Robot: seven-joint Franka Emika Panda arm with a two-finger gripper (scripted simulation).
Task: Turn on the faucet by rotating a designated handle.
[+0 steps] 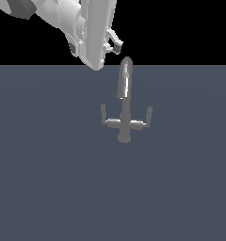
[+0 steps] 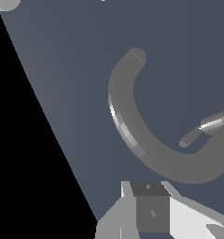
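Status: the approach is under way and no rotation of the handle [image 1: 107, 117] is evident. The faucet [image 1: 125, 106] stands upright near the middle of the grey floor [image 1: 49, 179], its two L-shaped side arms level and roughly mirror-symmetric, which I judge to be the unturned position. The handle is the arm branching toward the exterior view's left, its upturned tip free of any contact.

My gripper [image 1: 116, 44] hangs above the faucet, up by the crown of the arched spout [image 2: 132, 126] and offset toward the exterior view's left. It touches nothing and carries nothing. The fingertips appear slightly parted in the exterior view, but they are small and partly hidden behind my own wrist body, so I cannot tell the true opening. The wrist view shows the spout's arch below me and one side arm beyond it.

Remaining: descend beside the spout, reach the handle, make contact with its bar, and swing it about the base column.
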